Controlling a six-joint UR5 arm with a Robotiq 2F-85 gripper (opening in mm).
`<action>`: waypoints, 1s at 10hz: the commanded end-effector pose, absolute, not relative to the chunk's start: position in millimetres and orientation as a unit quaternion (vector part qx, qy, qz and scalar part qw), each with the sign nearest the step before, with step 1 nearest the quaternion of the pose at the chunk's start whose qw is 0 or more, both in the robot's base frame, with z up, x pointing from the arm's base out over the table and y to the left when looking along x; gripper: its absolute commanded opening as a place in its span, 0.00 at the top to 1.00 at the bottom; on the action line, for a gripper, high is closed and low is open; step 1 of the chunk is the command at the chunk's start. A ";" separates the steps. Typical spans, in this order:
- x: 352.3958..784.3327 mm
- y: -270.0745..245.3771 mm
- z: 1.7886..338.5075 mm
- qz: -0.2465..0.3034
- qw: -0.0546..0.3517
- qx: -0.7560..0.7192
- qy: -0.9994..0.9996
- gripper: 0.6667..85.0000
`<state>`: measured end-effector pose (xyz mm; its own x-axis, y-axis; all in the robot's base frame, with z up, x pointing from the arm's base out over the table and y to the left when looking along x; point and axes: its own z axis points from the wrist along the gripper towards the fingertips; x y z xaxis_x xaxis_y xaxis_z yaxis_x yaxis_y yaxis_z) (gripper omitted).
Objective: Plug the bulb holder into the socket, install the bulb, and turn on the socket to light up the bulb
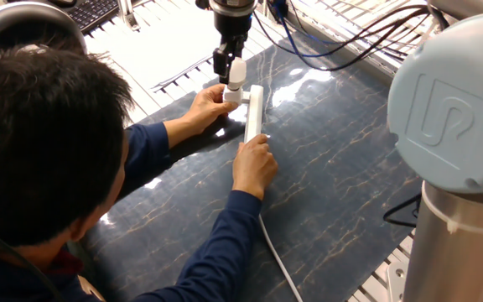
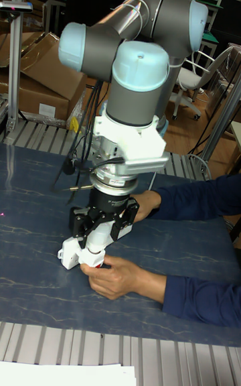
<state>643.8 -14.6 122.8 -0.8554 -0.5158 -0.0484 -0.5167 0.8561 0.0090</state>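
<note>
My gripper [image 1: 231,65] hangs upright over the far end of the socket [image 1: 254,113], a long white strip lying on the dark marbled table. It is shut on the white bulb [image 1: 236,74], which points straight down into the bulb holder [image 1: 232,96]. The holder sits on the strip's far end, and a person's left hand [image 1: 201,107] steadies it. In the tall fixed view the gripper [image 2: 104,224] clamps the bulb [image 2: 98,238] just above the strip [image 2: 67,252]. The strip's switch is hidden.
A person leans in from the left, the right hand [image 1: 254,165] pressing on the strip's middle. The white cord [image 1: 277,256] runs toward the near edge. The robot's arm fills the right foreground. Cables [image 1: 334,50] hang behind the gripper.
</note>
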 end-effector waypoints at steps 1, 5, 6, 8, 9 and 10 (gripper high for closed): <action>653.1 -18.9 128.3 -0.015 0.041 -0.403 0.914 0.21; 640.2 -0.8 122.3 0.017 0.052 -0.435 0.899 0.20; 636.5 3.0 119.9 0.023 0.054 -0.434 0.899 0.20; 633.6 8.4 113.7 0.025 0.064 -0.461 0.885 0.20; 637.6 7.4 111.0 0.015 0.071 -0.493 0.867 0.20; 642.0 3.4 109.9 -0.001 0.073 -0.525 0.848 0.23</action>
